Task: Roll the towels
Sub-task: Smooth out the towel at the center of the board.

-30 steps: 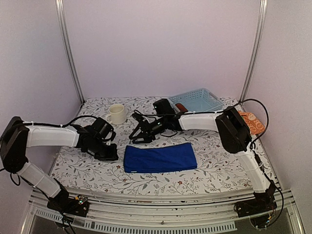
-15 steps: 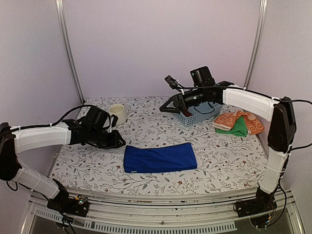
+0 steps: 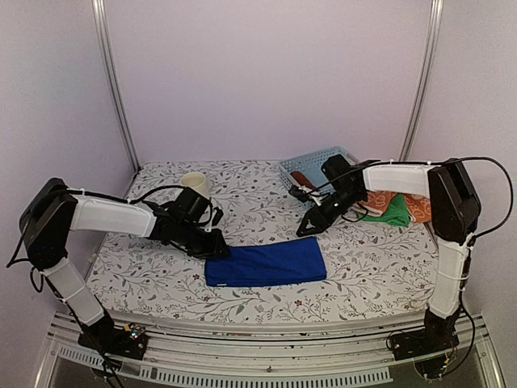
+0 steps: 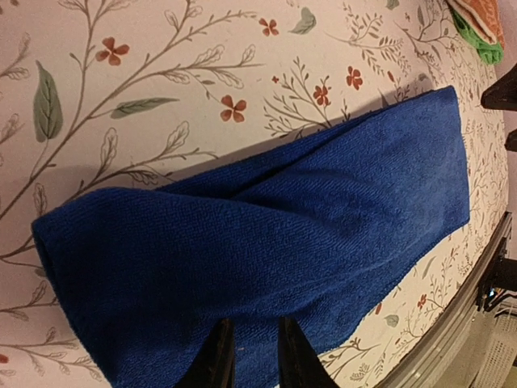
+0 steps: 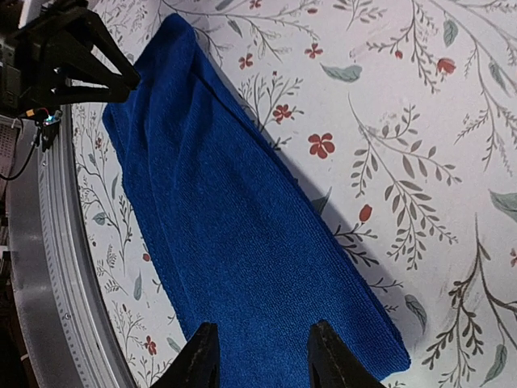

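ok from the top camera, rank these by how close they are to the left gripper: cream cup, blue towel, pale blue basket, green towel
Nearest first from the left gripper:
1. blue towel, right beside it, at the towel's left end
2. cream cup, behind it, back left
3. pale blue basket, back of the table, right of centre
4. green towel, far right side

Green towel [image 3: 394,215] partly behind right arm [image 3: 400,175], basket [image 3: 321,156] contents too small to tell

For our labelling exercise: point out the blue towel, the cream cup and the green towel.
blue towel [image 3: 266,263], top external view, middle of its upper face.
cream cup [image 3: 194,186], top external view, its side wall.
green towel [image 3: 393,214], top external view, its exposed near part.
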